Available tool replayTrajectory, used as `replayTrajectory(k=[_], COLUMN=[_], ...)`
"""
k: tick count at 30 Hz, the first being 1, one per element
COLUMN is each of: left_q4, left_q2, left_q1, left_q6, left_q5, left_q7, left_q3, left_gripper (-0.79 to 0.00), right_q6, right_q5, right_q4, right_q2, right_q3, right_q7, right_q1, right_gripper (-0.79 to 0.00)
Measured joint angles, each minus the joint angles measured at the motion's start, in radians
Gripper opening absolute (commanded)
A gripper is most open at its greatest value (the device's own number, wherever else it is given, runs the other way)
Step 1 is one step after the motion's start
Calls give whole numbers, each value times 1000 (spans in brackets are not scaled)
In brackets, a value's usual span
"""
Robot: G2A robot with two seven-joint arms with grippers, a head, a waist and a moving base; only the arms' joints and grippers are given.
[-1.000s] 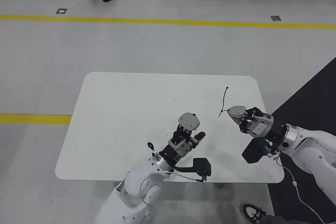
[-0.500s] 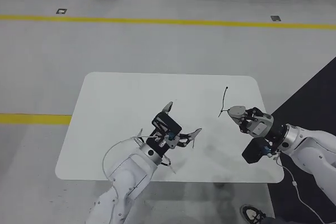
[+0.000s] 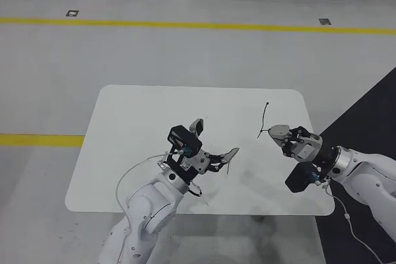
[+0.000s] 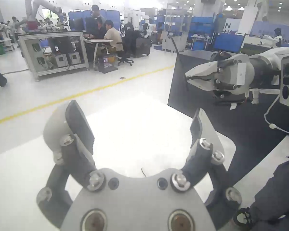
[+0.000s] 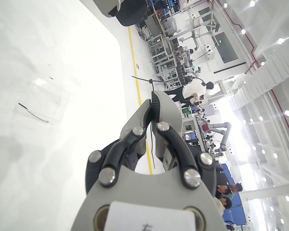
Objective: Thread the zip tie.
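- Hovering above the near middle of the white worktop (image 3: 138, 132), the left gripper (image 3: 216, 138) has its jaws spread wide and nothing between them.
- In the left wrist view, this gripper (image 4: 134, 108) faces across the worktop, with bare surface showing between its two dark pads (image 4: 79, 121).
- A thin dark strip (image 5: 33, 114) lies flat on the worktop on a clear sheet (image 5: 44, 97), apart from both grippers.
- The zip tie (image 3: 264, 119) is a thin black line over the right part of the worktop. It runs from the right gripper's tips toward the far edge.
- In the right wrist view, the zip tie (image 5: 151, 81) sticks out past the fingertips and bends there, and its other end runs back between the fingers.
- The right gripper (image 3: 274, 131) is above the worktop's right side, well apart from the left one, and points toward it. Its jaws are pinched closed on the zip tie.
- Its toothed pads (image 5: 156, 111) meet on the strap, and the left wrist view shows this gripper (image 4: 186, 79) side-on with its tips together.
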State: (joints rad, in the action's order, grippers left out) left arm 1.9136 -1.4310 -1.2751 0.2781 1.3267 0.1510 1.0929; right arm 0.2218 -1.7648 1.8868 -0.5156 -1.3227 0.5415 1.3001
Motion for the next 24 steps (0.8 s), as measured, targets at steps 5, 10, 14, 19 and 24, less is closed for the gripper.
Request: replayTrajectory(k=[5,10,14,19,24], left_q4=[0,-6,6,1,-46], left_q2=[0,1,-2,-5,-16], left_q1=[0,-7,-8,34,96], left_q6=[0,10,27,-6,-43], left_q5=[0,-12,-133,-188,-229], left_q7=[0,18,155,265,363], left_q3=[0,-8,-30,-49,-97], left_gripper=[0,0,0,0,0], right_q6=[0,0,0,0,0], right_q5=[0,0,0,0,0], right_q4=[0,0,0,0,0], right_q2=[0,0,0,0,0], right_q3=[0,0,0,0,0], right_q7=[0,0,0,0,0], right_q1=[0,0,0,0,0], right_gripper=[-785,-785,-785,-785,-785])
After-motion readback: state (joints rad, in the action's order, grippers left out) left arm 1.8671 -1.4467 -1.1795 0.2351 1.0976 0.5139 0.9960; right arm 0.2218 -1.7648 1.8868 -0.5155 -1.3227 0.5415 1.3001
